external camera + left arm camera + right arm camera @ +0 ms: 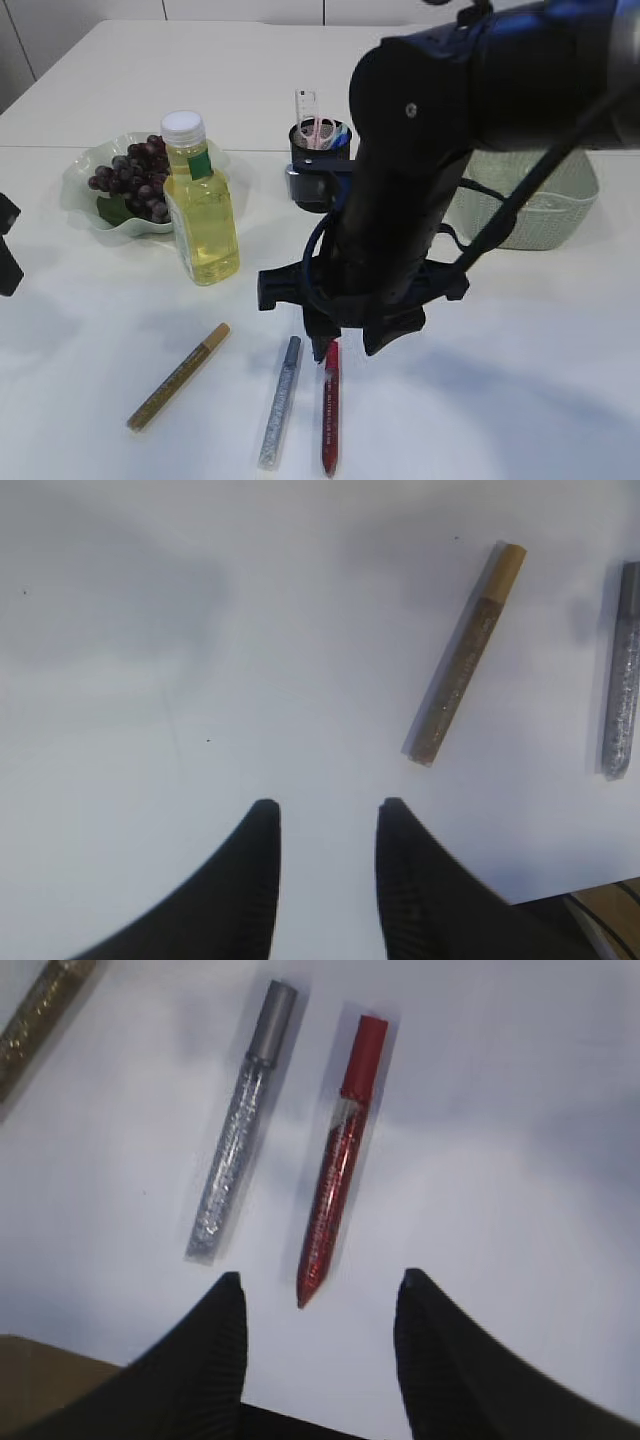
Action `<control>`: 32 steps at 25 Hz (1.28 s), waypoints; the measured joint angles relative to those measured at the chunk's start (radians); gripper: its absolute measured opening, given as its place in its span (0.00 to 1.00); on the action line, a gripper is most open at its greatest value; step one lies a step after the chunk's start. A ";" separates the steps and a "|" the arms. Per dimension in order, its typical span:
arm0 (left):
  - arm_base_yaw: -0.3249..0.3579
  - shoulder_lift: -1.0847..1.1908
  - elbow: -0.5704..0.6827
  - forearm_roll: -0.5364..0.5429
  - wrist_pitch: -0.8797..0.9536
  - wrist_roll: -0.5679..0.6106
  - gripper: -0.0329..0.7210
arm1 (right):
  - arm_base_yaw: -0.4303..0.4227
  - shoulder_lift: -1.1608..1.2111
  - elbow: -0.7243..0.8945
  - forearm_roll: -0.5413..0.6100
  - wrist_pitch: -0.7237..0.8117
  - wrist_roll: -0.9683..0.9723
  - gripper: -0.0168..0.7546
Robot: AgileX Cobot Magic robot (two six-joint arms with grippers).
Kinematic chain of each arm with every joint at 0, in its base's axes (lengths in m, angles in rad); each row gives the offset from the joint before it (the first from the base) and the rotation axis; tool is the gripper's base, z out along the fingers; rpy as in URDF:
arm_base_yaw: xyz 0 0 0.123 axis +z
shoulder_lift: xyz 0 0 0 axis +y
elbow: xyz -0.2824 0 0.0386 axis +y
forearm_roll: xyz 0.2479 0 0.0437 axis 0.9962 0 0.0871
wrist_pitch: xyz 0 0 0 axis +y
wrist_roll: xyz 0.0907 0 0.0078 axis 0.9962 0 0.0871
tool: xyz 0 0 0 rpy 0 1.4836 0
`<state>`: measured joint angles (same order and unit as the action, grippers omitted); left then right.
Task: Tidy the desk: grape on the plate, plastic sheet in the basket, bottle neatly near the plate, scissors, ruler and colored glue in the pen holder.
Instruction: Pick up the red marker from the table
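At the bottom centre of the exterior view lies the red glitter glue pen (pixel 330 408), with the silver glitter glue pen (pixel 280 402) just beside it on its left and the gold glitter glue pen (pixel 179 376) further left, all flat on the white table (pixel 520 380). The right black gripper (pixel 318 1295) hangs over the red pen's tip, its jaws fairly wide and holding nothing. The left black gripper (pixel 328 815) — narrower, also empty — is over bare table. In the upper left sit the dark grapes (pixel 132 180) on the pale green plate (pixel 85 165), the yellow plastic bottle (pixel 200 205) beside them; the black pen holder (pixel 318 165) stands at upper centre.
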<state>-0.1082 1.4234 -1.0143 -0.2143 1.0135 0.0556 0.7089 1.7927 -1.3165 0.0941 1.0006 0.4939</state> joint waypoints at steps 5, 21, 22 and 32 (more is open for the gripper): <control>0.000 0.000 0.000 0.000 -0.010 0.000 0.36 | 0.002 0.074 0.002 -0.028 -0.057 0.148 0.52; 0.000 0.000 0.000 0.000 -0.029 0.000 0.36 | 0.002 0.270 -0.124 -0.070 -0.073 0.312 0.52; 0.000 0.000 0.000 0.000 -0.029 0.000 0.36 | 0.002 0.284 -0.137 -0.075 -0.058 0.312 0.52; 0.000 0.000 0.000 0.000 -0.029 0.000 0.36 | 0.002 0.332 -0.184 -0.129 -0.016 0.316 0.52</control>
<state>-0.1082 1.4234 -1.0143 -0.2147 0.9841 0.0556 0.7107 2.1245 -1.5005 -0.0345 0.9849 0.8102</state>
